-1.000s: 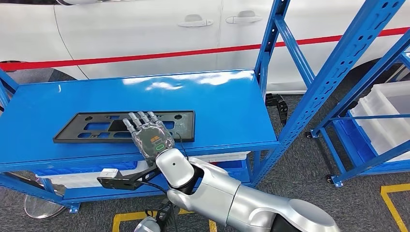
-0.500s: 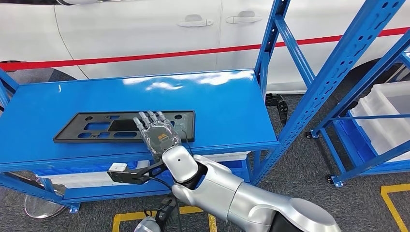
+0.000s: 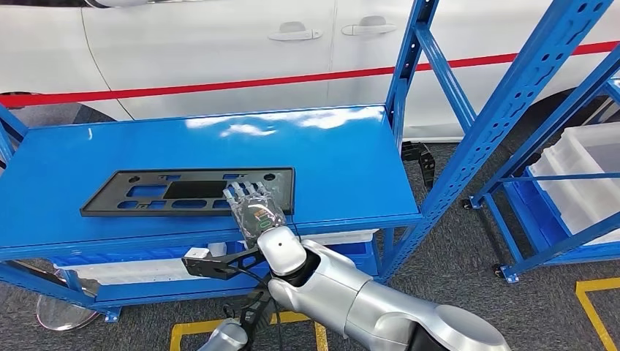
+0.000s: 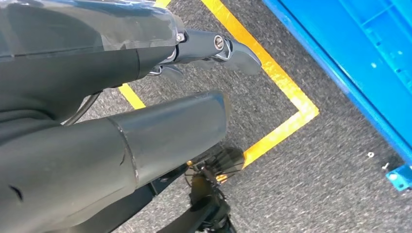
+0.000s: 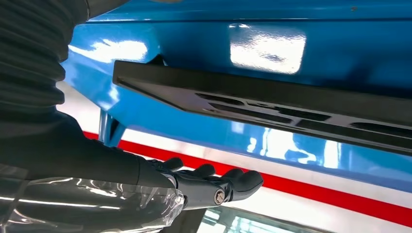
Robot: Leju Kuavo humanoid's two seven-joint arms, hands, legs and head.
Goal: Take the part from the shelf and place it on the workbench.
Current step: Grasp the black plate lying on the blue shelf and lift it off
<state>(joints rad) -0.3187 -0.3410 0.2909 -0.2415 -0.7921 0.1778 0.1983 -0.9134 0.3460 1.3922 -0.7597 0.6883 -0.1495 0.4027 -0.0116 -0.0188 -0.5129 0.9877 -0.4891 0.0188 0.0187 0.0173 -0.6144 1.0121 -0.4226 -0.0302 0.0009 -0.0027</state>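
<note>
The right hand, fingers outstretched and holding nothing, has slid rightward along the near edge of the black part still flat on the blue shelf, apparently seeking a grip; whether the hanging left hand grips anything is unclear.

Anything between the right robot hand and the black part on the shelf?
Nothing visible. The right robot hand hangs over the black part's right end on the blue shelf, fingers spread, with no object between them.
</note>
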